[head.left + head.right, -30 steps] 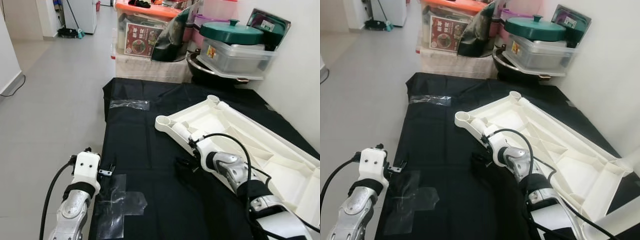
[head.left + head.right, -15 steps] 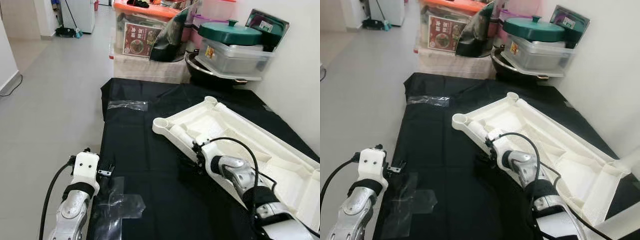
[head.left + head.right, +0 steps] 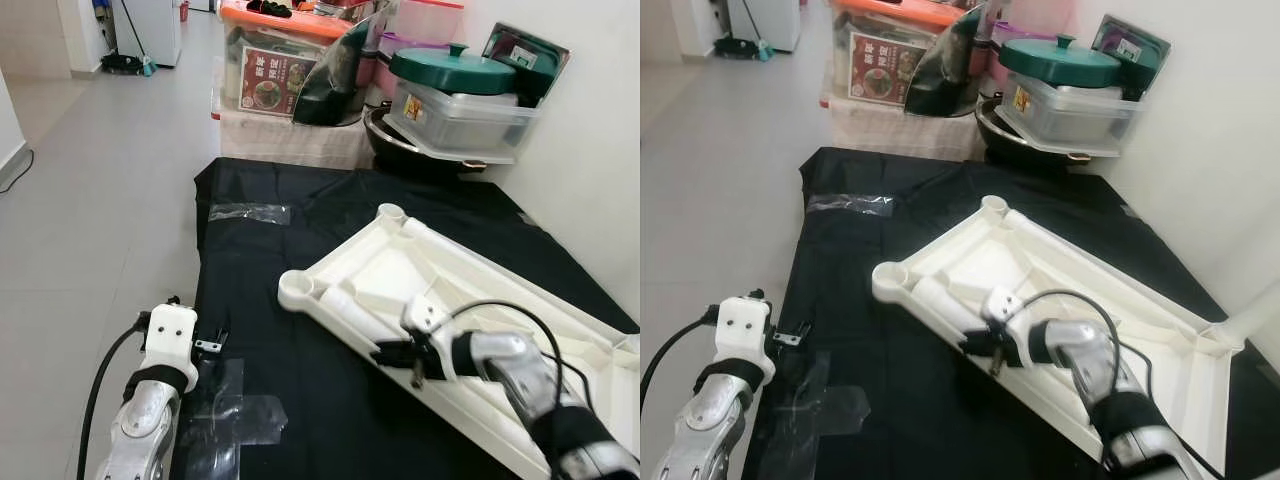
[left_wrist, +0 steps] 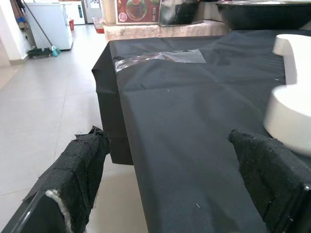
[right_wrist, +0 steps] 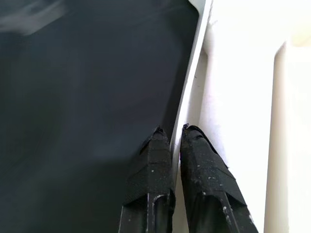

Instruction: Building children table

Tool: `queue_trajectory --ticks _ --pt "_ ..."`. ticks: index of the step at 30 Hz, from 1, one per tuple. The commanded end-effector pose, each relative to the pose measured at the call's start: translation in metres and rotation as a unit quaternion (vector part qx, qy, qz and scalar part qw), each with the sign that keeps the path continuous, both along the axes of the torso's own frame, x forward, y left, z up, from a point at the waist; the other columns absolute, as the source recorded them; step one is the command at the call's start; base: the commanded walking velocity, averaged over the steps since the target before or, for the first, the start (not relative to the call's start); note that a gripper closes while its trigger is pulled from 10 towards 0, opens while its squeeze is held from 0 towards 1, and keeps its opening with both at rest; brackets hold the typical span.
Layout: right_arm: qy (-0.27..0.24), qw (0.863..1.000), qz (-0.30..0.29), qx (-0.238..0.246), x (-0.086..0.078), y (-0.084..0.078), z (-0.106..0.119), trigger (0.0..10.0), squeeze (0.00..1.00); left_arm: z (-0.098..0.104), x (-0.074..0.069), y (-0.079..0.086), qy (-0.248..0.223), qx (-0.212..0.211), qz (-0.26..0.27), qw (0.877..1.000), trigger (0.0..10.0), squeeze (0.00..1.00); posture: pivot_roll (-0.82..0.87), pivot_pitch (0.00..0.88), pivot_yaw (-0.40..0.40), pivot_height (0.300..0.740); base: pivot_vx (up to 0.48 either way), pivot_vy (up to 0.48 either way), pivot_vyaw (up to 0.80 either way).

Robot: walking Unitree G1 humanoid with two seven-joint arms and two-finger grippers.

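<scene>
Tabletop (image 3: 470,290) rim in right gripper (image 5: 170,138)

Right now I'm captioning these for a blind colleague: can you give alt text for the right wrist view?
The right gripper pinches the thin rim of the white table top, one black finger on each side of the edge. To one side of the rim lies the black cloth; to the other, the table top's pale moulded plastic.

Silver arms carry white wrist blocks and looping black cables; the right hand (image 5: 172,133) has fabric-wrapped black fingers (image 5: 150,165).
</scene>
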State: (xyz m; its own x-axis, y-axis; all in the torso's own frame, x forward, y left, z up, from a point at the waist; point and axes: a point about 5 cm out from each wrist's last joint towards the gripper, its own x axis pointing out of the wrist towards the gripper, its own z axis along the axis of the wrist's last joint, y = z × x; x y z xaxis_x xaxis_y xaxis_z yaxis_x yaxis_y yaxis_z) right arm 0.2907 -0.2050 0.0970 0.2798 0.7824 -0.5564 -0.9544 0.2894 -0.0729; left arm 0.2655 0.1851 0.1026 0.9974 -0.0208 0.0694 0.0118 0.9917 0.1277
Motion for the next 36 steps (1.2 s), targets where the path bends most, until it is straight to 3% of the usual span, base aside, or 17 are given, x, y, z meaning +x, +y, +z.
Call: queue_trajectory --ticks 1,3,11,12,13,16,24,25,27,28,36 --pt "0.049 0.987 0.148 -0.041 -0.025 0.005 -0.01 0.0 0.0 -0.005 -0.001 -0.002 0.012 -0.003 -0.006 1.0 10.0 0.0 0.12 0.0 -0.171 0.74 0.0 0.0 0.0" --pt "0.057 0.98 0.178 -0.064 -0.03 -0.005 -0.008 0.0 0.0 -0.005 -0.001 -0.001 0.012 -0.005 -0.004 1.0 10.0 0.0 0.12 0.0 -0.17 0.74 0.0 0.0 0.0" --pt "0.073 0.969 0.213 -0.102 -0.04 -0.021 -0.009 0.0 0.0 -0.005 -0.001 0.0 0.013 -0.006 -0.002 1.0 10.0 0.0 0.12 0.0 -0.171 0.74 0.0 0.0 0.0" --pt "0.072 0.949 0.243 -0.189 -0.043 -0.04 -0.016 0.0 0.0 -0.006 -0.001 0.0 0.014 -0.005 -0.002 1.0 10.0 0.0 0.12 0.0 -0.17 0.74 0.0 0.0 0.0" --pt "0.072 0.949 0.243 -0.189 -0.043 -0.04 -0.016 0.0 0.0 -0.006 -0.001 0.0 0.014 -0.005 -0.002 1.0 10.0 0.0 0.12 0.0 -0.17 0.74 0.0 0.0 0.0" --pt "0.08 0.93 0.263 -0.242 -0.046 -0.056 -0.017 0.0 0.0 -0.006 -0.001 0.001 0.015 -0.004 -0.002 1.0 10.0 0.0 0.12 0.0 -0.17 0.74 0.0 0.0 0.0" --pt "0.088 0.93 0.278 -0.225 -0.049 -0.058 -0.008 0.0 0.0 -0.007 -0.001 0.002 0.016 -0.004 -0.002 1.0 10.0 0.0 0.12 0.0 -0.166 0.74 0.0 0.0 0.0" --pt "0.071 0.939 0.265 -0.21 -0.044 -0.053 -0.001 10.0 0.0 -0.008 -0.001 0.001 0.017 -0.004 -0.004 1.0 10.0 0.0 0.11 0.0 -0.157 0.74 0.0 0.0 0.0" --pt "0.062 0.945 0.254 -0.199 -0.04 -0.049 0.004 10.0 0.0 -0.008 0.0 0.0 0.018 -0.005 -0.005 1.0 10.0 0.0 0.11 0.0 -0.157 0.74 0.0 0.0 0.0" --pt "0.055 0.948 0.25 -0.189 -0.036 -0.047 0.008 10.0 1.0 -0.008 0.0 -0.001 0.019 -0.005 -0.007 1.0 10.0 0.0 0.11 0.0 -0.157 0.74 0.0 0.0 0.0" --pt "0.034 0.951 0.255 -0.172 -0.027 -0.043 0.028 10.0 1.0 -0.009 0.0 -0.002 0.019 -0.009 -0.008 1.0 10.0 0.0 0.1 0.0 -0.16 0.74 0.0 0.0 0.0"
